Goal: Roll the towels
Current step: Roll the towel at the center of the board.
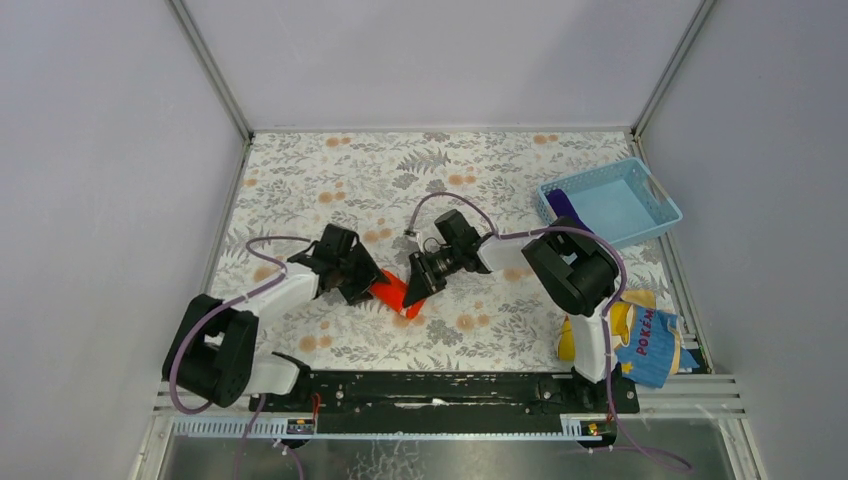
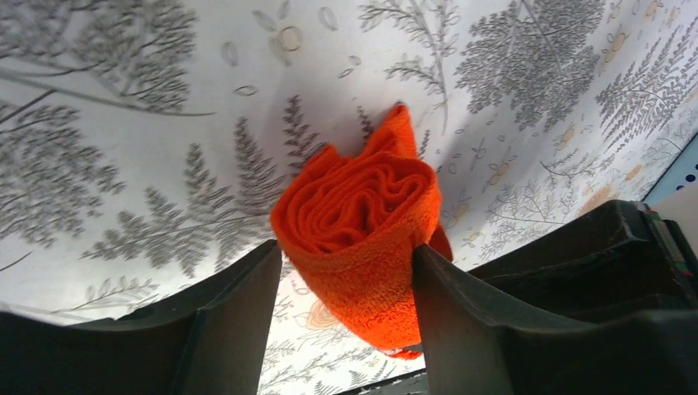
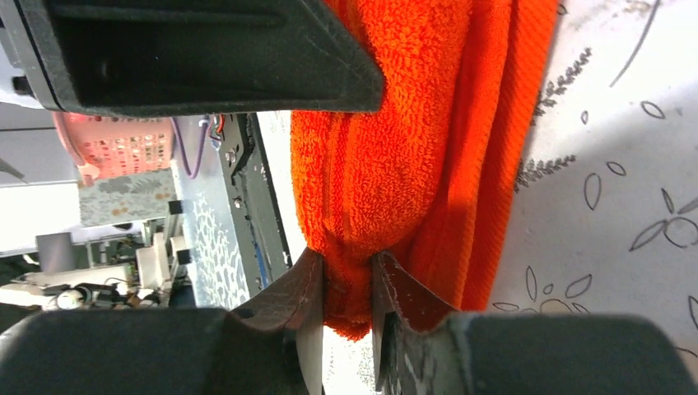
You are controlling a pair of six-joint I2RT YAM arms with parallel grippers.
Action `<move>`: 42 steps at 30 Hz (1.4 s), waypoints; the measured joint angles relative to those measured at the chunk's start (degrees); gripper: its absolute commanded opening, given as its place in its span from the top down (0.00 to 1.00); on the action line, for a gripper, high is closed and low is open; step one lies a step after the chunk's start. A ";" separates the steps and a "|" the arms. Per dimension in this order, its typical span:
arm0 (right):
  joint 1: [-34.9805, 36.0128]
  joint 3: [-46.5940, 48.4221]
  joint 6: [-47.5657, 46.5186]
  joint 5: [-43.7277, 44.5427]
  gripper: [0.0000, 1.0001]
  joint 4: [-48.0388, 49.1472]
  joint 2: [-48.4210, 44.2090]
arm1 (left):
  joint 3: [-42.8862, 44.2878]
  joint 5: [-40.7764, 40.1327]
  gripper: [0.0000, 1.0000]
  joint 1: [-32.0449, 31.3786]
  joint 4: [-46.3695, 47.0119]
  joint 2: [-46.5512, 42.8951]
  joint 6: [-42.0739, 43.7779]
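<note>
Left gripper [image 2: 344, 257] and right gripper [image 3: 347, 278], arms converging, pinch orange-red towel [image 1: 391, 293].

Top view: bright, even, diffuse light from above; soft short shadows under arms [image 1: 290, 290] on table [image 1: 330, 190]; detail slightly soft. Left wrist: orange towel [image 2: 362, 222] sharp, saturated; soft shadow around it; left fingers [image 2: 230, 329] dark, blurred; table pattern bends toward edges. Right wrist: towel pile crisp; right fingers [image 3: 206, 58] near-black, soft; background at left washed out.

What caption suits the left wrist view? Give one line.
Rolled orange-red towel clamped in the left gripper, floral table cover behind.
</note>
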 measured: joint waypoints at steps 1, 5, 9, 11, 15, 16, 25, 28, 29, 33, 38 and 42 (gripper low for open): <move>-0.35 -0.33 0.83 -0.57 0.79 0.81 0.20 | 0.66 -0.04 0.48 -0.31 0.66 1.16 0.04; -1.33 -1.27 3.10 -1.33 0.72 2.25 0.46 | 2.91 -0.68 0.57 -1.57 2.40 4.96 0.28; -1.38 -1.88 3.21 0.37 0.56 1.75 -0.66 | 4.20 -0.92 0.60 -2.27 2.97 7.43 0.81; -1.33 -2.45 2.21 3.30 0.48 -0.13 -2.67 | 4.70 -0.83 0.61 -2.51 3.50 8.39 1.01; -0.90 -3.34 -1.18 11.93 0.39 -5.99 -7.96 | 4.83 -0.79 0.61 -3.02 4.55 9.27 1.09; -0.52 -3.39 -2.27 14.62 0.38 -7.80 -9.64 | 4.85 -0.79 0.61 -3.04 4.61 9.33 1.11; 15.30 -2.32 -13.64 49.46 0.29 -18.45 -21.55 | 5.35 -0.83 0.60 -3.04 4.24 9.90 1.90; 21.75 -1.99 -17.55 60.50 0.27 -18.97 -22.71 | 5.88 -0.79 0.59 -3.04 3.89 10.36 2.36; 23.39 -1.88 -18.78 63.36 0.26 -18.97 -22.73 | 5.99 -0.79 0.59 -3.04 3.80 10.45 2.49; 27.78 -0.52 -22.93 71.58 0.26 -18.99 -21.70 | 6.25 -0.79 0.58 -3.06 3.54 10.64 2.71; 30.93 2.29 -27.06 77.59 0.27 -16.65 -16.04 | 6.82 -0.63 0.58 -3.08 3.23 11.21 2.86; 32.81 2.34 -29.73 80.81 0.28 -14.93 -12.17 | 7.04 -0.57 0.57 -3.08 3.08 11.47 2.95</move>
